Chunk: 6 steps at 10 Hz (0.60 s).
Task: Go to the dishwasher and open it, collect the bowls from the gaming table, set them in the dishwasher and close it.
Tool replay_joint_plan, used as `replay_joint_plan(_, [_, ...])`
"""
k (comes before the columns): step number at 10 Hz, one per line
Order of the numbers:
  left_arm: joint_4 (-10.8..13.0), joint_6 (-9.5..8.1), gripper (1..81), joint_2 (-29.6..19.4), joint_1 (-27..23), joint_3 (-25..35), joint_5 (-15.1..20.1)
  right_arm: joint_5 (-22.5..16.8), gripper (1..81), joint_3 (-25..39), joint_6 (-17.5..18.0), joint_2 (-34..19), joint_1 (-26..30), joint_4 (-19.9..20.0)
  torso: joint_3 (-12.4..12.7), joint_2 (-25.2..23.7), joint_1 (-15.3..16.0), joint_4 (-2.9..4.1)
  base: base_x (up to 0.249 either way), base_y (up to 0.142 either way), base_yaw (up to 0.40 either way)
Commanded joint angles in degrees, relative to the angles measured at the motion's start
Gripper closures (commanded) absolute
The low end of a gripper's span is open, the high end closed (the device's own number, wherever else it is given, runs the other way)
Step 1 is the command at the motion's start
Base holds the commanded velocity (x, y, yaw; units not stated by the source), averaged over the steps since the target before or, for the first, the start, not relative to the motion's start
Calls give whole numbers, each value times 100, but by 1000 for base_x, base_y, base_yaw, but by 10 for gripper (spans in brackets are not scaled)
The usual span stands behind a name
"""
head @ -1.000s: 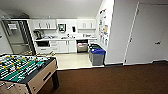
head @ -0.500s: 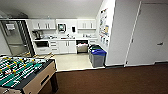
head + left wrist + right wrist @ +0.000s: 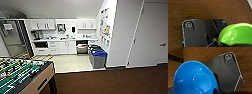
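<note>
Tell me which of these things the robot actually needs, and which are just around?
Needed:
- lime green bowl
- blue bowl
- dishwasher, open, far wall

Just around:
- table-football table
- blue-lidded bin
- white cabinets

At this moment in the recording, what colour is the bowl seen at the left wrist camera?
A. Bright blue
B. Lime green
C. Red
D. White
B: the left wrist view shows a lime green bowl against the brown wood-look floor, while the blue bowl appears at the right wrist.
</note>
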Motion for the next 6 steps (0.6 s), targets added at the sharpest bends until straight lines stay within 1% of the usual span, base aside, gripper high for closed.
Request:
replay_joint_plan(1, [62, 24, 811, -137, -254, -22, 73, -193, 811, 63, -16, -51, 195, -128, 0, 0, 0, 0, 169, 0, 0])
replay_joint_plan(6, [62, 24, 811, -137, -262, -22, 73, -193, 811, 54, -16, -51, 204, -128, 0, 0, 0, 0, 169, 0, 0])
